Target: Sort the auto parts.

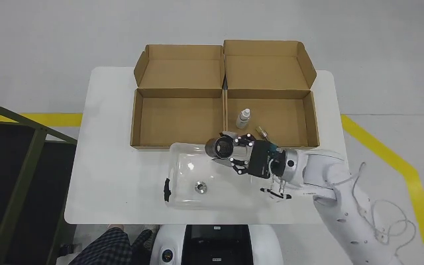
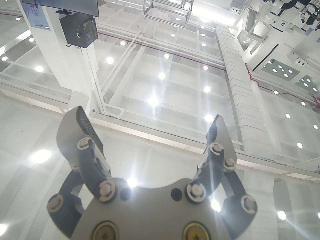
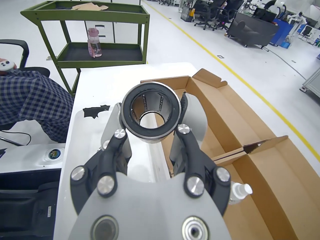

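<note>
Over the clear tray (image 1: 185,173), a hollow black-rimmed steel bearing (image 3: 151,89), perhaps ball-lined, tight in right pincer (image 3: 151,116).

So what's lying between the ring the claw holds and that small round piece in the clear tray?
Only bare tray floor, seen in the top view; nothing else lies between the ring and the small round piece.

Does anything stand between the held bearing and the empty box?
Nothing visible does. The right gripper holds the bearing over the tray's far rim, near a front corner of the empty box, whose floor is bare. The bottle lies in the other box.
</note>
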Available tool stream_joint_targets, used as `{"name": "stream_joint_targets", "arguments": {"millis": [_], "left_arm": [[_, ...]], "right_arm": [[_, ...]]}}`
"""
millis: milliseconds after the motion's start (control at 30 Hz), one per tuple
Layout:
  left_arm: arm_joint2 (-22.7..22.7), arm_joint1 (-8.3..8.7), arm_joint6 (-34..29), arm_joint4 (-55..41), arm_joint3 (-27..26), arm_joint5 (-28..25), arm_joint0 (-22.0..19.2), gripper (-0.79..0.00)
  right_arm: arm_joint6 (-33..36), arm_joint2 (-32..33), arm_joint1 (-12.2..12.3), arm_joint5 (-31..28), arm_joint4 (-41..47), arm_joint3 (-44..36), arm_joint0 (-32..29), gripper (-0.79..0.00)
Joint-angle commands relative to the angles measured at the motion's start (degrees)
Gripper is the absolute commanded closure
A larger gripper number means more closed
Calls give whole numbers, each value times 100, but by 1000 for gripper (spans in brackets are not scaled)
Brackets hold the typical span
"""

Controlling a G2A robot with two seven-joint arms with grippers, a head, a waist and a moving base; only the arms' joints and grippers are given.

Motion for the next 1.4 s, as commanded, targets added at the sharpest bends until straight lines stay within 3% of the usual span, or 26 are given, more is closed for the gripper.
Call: {"name": "stream_joint_targets", "arguments": {"millis": [0,467,833,1367], "left_arm": [[0,0,0,0,0,0,0,-785],[0,0,0,0,0,0,0,-785],[0,0,0,0,0,0,0,-785],[0,0,0,0,0,0,0,-785]], "right_arm": [[-91,151,21,-14,67,-39,-73,0],[-576,858,118,-155,494,-58,-407,0],[-691,1030,153,-242,627,-131,-475,0],[214,94,65,140,577,304,349,0]]}}
